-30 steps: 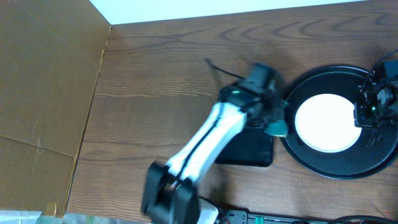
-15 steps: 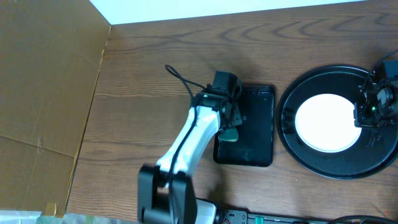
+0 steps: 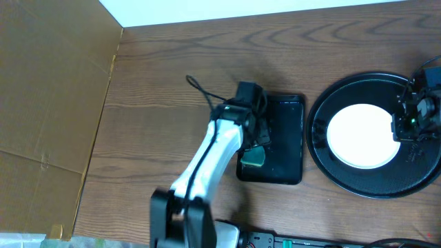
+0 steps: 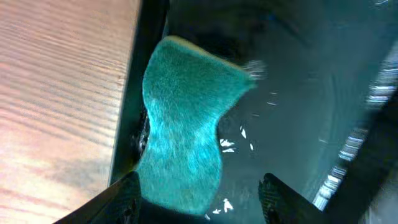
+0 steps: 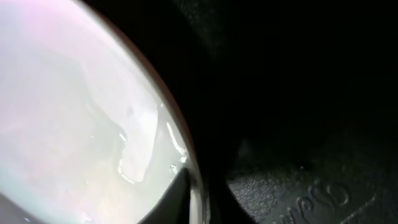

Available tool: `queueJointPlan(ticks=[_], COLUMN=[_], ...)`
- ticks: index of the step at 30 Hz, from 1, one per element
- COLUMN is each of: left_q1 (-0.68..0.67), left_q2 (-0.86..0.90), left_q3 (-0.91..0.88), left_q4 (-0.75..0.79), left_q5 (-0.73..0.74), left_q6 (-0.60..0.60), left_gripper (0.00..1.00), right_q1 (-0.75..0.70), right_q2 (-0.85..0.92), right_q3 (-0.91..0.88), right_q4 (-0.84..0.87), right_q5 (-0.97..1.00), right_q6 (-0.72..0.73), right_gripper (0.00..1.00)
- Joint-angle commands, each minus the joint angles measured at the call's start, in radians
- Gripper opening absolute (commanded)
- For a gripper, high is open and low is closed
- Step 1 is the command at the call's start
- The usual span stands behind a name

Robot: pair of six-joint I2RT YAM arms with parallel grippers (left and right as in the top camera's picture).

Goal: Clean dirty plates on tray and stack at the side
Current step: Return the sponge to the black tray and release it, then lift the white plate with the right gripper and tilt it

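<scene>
Left gripper spread wide, empty, directly above teal sponge lying on rectangular tray; right gripper at white plate rim, grip impossible to tell; plate inside round tray.

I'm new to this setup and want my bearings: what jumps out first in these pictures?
The bright white plate sitting in the round black tray at the table's right stands out most. Next comes the teal sponge lying on the rectangular black tray mid-table, at the end of the white left arm.
</scene>
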Motion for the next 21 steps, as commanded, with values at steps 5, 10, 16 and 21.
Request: queueJointPlan(ticks=[5, 10, 16, 21], left_q1=[0.003, 0.003, 0.003, 0.003], left_q2=[-0.304, -0.481, -0.587, -0.603], left_q3=[0.07, 0.07, 0.07, 0.07], left_q4=[-0.049, -0.051, -0.055, -0.055], left_q5=[0.024, 0.021, 0.02, 0.021], left_q6=[0.002, 0.002, 0.002, 0.001], left_gripper=[0.72, 0.79, 0.79, 0.79], right_q1=[0.006, 0.003, 0.004, 0.006], right_q2=[0.026, 0.013, -0.062, -0.178], right_q3=[-0.023, -0.021, -0.02, -0.014], right_q4=[0.011, 0.02, 0.02, 0.018], right_q5=[0.022, -0.144, -0.164, -0.16], right_q6=[0.005, -0.041, -0.04, -0.04], right_gripper=[0.01, 0.01, 0.01, 0.01])
